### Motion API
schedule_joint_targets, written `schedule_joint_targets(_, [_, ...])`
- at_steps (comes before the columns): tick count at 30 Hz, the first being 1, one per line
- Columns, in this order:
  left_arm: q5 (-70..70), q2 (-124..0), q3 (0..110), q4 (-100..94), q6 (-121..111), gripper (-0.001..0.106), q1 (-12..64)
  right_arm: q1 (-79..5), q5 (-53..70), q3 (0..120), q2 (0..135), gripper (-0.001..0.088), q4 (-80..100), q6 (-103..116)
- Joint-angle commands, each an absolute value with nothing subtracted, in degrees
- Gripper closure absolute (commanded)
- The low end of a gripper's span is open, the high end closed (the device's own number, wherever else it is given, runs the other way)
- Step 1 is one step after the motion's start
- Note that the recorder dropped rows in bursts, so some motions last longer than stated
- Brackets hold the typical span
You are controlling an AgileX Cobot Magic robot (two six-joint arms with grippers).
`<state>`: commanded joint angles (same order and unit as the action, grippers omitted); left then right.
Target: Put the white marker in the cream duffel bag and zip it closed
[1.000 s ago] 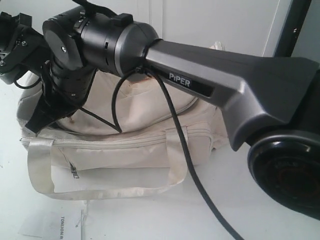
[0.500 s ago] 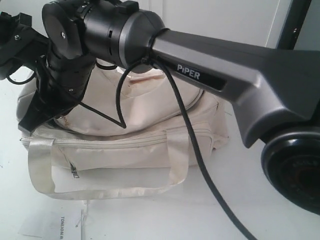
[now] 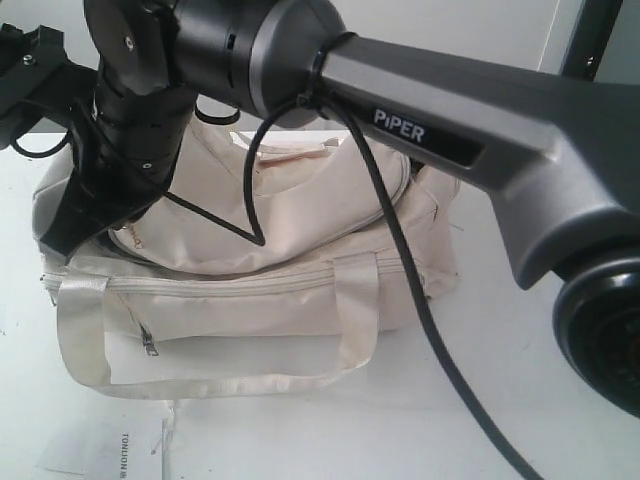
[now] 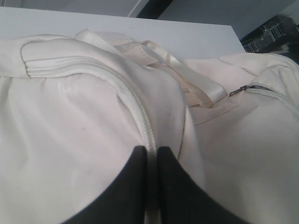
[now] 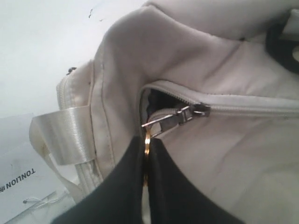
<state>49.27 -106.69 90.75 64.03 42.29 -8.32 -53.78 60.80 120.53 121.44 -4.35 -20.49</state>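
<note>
Exterior view: cream duffel bag [image 3: 300,210] sits on the white table [image 3: 330,430], front pocket facing the camera. The pocket zip is closed, its pull [image 3: 150,344] hanging near the left end. The shiny handle [image 3: 80,340] droops over the front. The right arm [image 3: 450,110] crosses the whole frame from lower right and comes down at the bag's left end. A black cable [image 3: 420,300] runs along the arm and hangs in front of the bag. The left arm [image 3: 30,70] is out of view. A printed paper [image 3: 110,450] lies flat on the table just in front of the bag.

Left wrist view: left claw [image 4: 150,151] is clenched on the bag's top, fingers [image 4: 135,186] nearly together, with the main zip [image 4: 135,107] pinched between them. From here the zip curves away over the bulging fabric, teeth closed. Handle straps [image 4: 196,84] lie folded on top, and another zip pull [image 4: 238,89] lies just beyond them.

Right wrist view: right claw [image 5: 147,142] is clamped on the gold ring [image 5: 146,158], which hangs from the zip slider [image 5: 189,113]. The slider sits close to the bag's end. A short dark gap [image 5: 156,100] remains open between slider and end seam. Past the bag's end, the handle webbing and the paper are in view.
</note>
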Motion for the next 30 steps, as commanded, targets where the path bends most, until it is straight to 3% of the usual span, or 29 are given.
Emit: schedule_joint_targets(30, [49.14, -106.69, 90.75, 63.80, 42.29, 0.105, -8.32, -53.78, 69.96, 120.53, 120.74, 0.0868, -7.52, -27.10])
